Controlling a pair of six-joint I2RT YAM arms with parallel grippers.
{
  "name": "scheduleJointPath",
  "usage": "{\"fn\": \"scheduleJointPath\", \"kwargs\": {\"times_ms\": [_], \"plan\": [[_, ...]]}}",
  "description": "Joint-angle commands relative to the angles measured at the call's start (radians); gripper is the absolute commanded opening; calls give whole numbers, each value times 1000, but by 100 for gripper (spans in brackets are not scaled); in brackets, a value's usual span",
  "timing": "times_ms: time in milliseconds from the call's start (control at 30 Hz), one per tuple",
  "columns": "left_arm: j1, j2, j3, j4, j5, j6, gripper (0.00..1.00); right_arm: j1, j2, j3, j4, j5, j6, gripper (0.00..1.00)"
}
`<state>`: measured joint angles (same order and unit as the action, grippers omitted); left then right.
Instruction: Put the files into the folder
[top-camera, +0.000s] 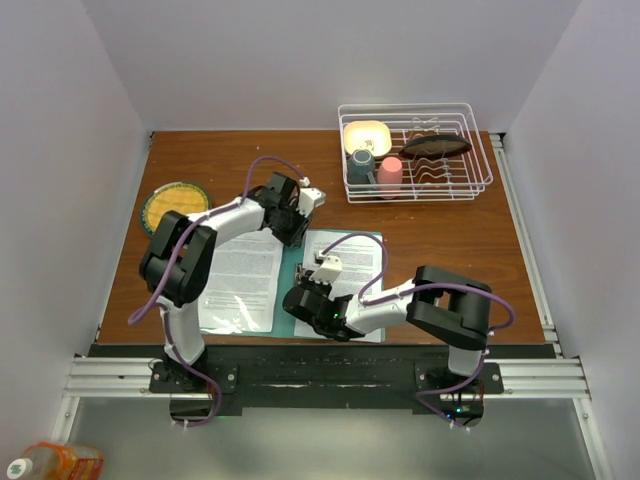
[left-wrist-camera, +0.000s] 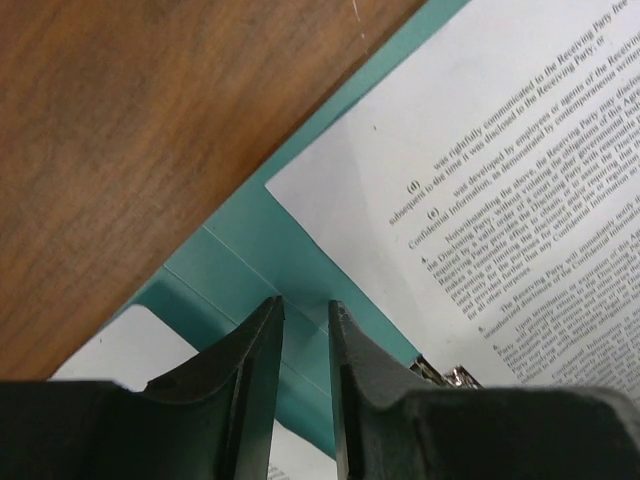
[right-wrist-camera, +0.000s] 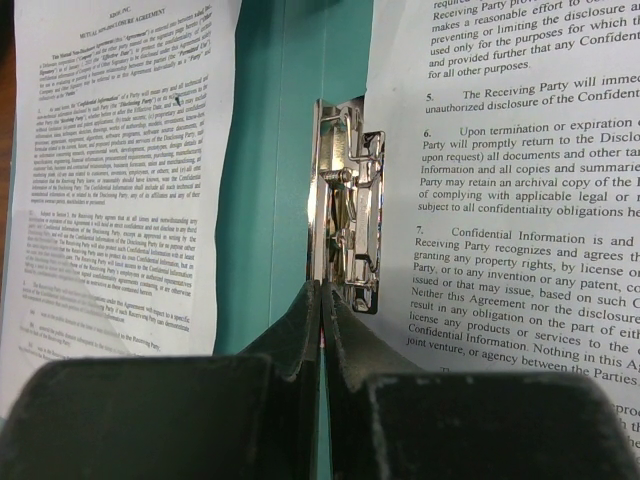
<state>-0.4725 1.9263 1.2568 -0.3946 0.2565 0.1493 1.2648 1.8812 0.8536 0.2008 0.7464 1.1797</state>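
The teal folder (top-camera: 291, 262) lies open on the table, and a printed white sheet (top-camera: 240, 280) rests on its left leaf. Another sheet (top-camera: 352, 250) covers the right leaf, beside a metal clip (right-wrist-camera: 345, 200) at the crease. My left gripper (top-camera: 300, 235) hovers at the folder's far edge. In the left wrist view it (left-wrist-camera: 306, 305) stands open over the bare teal folder (left-wrist-camera: 250, 240), nothing between the fingers. My right gripper (top-camera: 305, 290) is low over the crease. In the right wrist view it (right-wrist-camera: 321, 285) is shut, tips against the clip's near end, between the two sheets (right-wrist-camera: 110, 180) (right-wrist-camera: 510, 150).
A white wire dish rack (top-camera: 470, 150) stands at the back right with a yellow bowl (top-camera: 366, 135), two cups and a dark item. A yellow-green plate (top-camera: 175, 205) lies at the left. Bare brown table (top-camera: 450, 235) surrounds the folder.
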Motion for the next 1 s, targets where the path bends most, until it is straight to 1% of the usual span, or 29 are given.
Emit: {"fn": "scheduleJointPath", "kwargs": {"times_ms": [0, 133, 267, 400, 533, 633, 667, 733, 767, 800, 833, 867, 900, 933, 967], "plan": [[-18, -107, -23, -69, 41, 24, 31, 33, 176, -136, -541, -225, -38, 2], [-58, -101, -51, -72, 36, 33, 31, 34, 188, -133, -541, -225, -40, 2], [-63, -90, -50, -61, 27, 29, 30, 33, 165, -130, -551, -214, -48, 2], [-57, -115, -22, -79, 15, 29, 30, 31, 119, -87, -610, -193, -86, 7], [-11, -157, 30, -122, 1, 41, 30, 9, 72, -5, -669, -167, -152, 15], [66, -206, 44, -148, -29, 73, 31, -31, 24, 35, -693, -150, -216, 23], [113, -217, 35, -161, -33, 84, 31, -48, -8, 42, -696, -150, -235, 32], [155, -239, 20, -170, -66, 125, 31, -99, -42, 68, -693, -153, -309, 38], [190, -248, -18, -156, -80, 137, 31, -114, -59, 81, -689, -156, -340, 44], [205, -257, -42, -144, -104, 157, 31, -123, -94, 109, -680, -160, -374, 48], [216, -266, -65, -132, -117, 167, 31, -134, -108, 128, -678, -162, -446, 50], [230, -265, -101, -113, -125, 173, 31, -131, -120, 148, -673, -159, -481, 51], [235, -263, -118, -101, -132, 179, 31, -130, -146, 179, -660, -160, -524, 52], [236, -254, -131, -89, -151, 179, 31, -121, -157, 186, -646, -168, -605, 52], [242, -251, -141, -79, -151, 179, 31, -114, -169, 191, -634, -179, -641, 53]]}}
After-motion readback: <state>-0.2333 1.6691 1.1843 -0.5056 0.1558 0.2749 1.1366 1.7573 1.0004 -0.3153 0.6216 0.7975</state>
